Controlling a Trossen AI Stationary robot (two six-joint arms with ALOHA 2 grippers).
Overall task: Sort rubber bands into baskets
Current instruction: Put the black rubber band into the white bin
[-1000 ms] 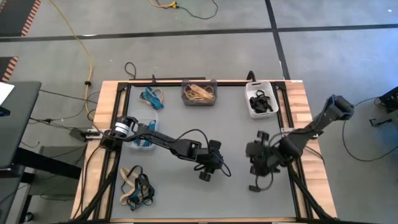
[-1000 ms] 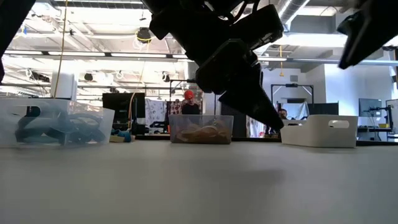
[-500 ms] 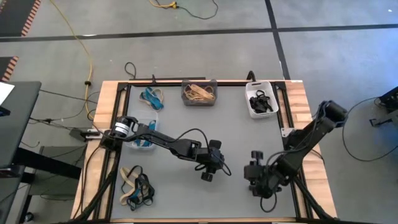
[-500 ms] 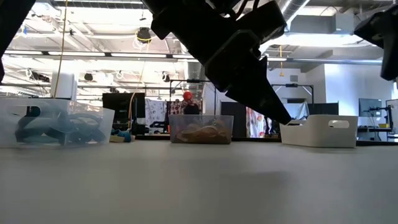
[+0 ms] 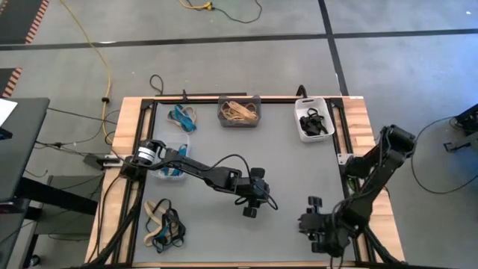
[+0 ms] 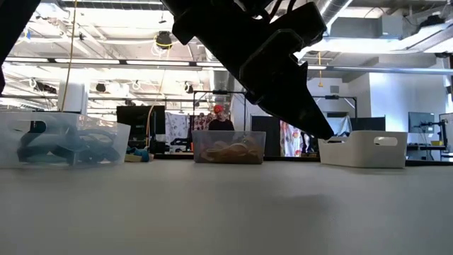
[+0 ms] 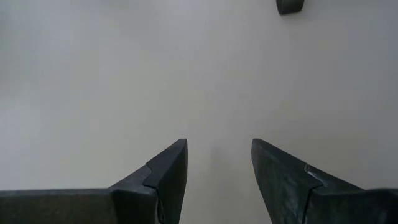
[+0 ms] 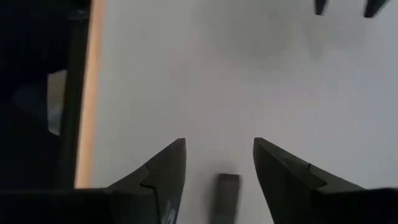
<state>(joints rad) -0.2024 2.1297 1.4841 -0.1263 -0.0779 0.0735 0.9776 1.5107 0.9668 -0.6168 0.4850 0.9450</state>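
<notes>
Hands [image 7: 217,165] [image 8: 217,165] both open, holding nothing.

Grey mat [image 5: 276,161] laid on wooden table [image 5: 364,123]. Yellow cable [image 5: 101,60] trailed across floor. Person [image 6: 219,119] seen in room behind.

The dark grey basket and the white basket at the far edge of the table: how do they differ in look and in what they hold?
The dark grey basket holds tan rubber bands; the white basket holds black rubber bands. The dark grey basket sits at the middle of the far edge; the white basket sits near the far right corner. In the low view the dark grey one looks see-through, the white one opaque. Both are small rectangular bins standing upright.
</notes>
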